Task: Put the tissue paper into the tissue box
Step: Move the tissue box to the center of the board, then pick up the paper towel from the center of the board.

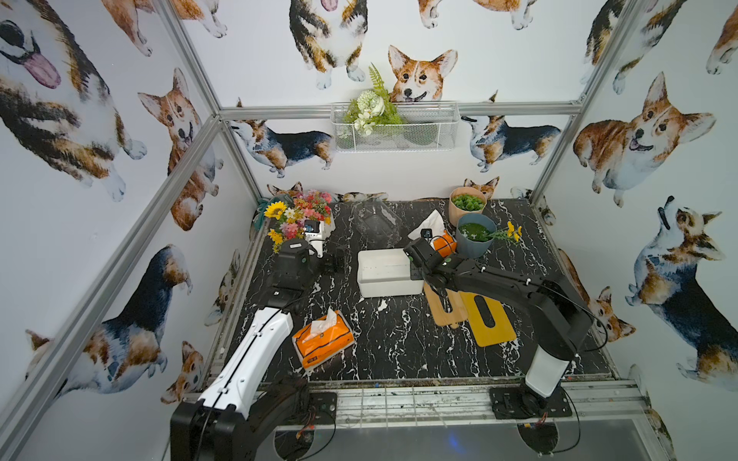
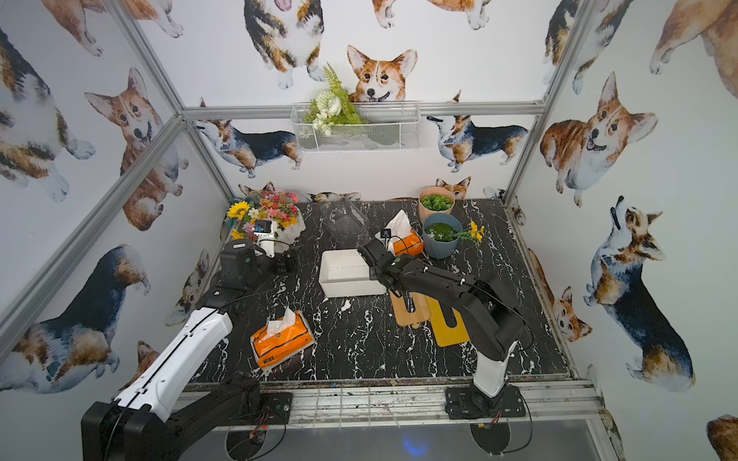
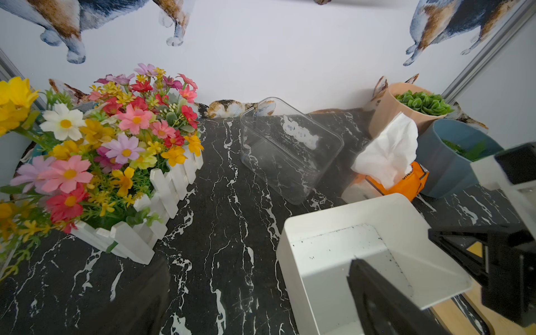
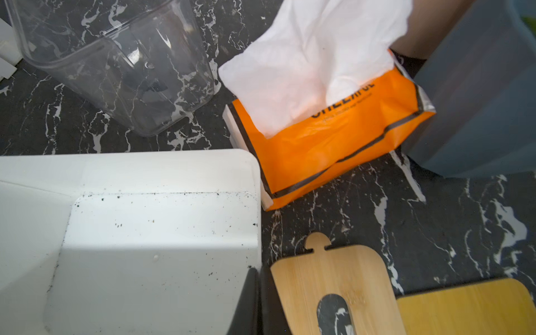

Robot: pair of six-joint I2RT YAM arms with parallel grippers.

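Observation:
An orange pack of tissue paper (image 1: 323, 339) lies at the front left of the table with a white sheet sticking up. A second orange pack (image 1: 443, 241) (image 4: 333, 145) stands at the back against the blue pot. The white tissue box (image 1: 383, 287) (image 4: 116, 171) sits open and empty in the middle. My right gripper (image 1: 417, 273) (image 4: 259, 278) is shut on the box's right wall, one finger inside and one outside. My left gripper (image 1: 333, 259) (image 3: 261, 304) hangs open and empty at the box's left side, both fingers clear of it.
A bamboo lid (image 1: 445, 309) and a yellow lid (image 1: 489, 319) lie right of the box, under my right arm. A clear container (image 1: 377, 221) lies tipped behind it. A blue pot (image 1: 473, 237), a beige pot (image 1: 467, 205) and a flower planter (image 1: 295, 217) line the back.

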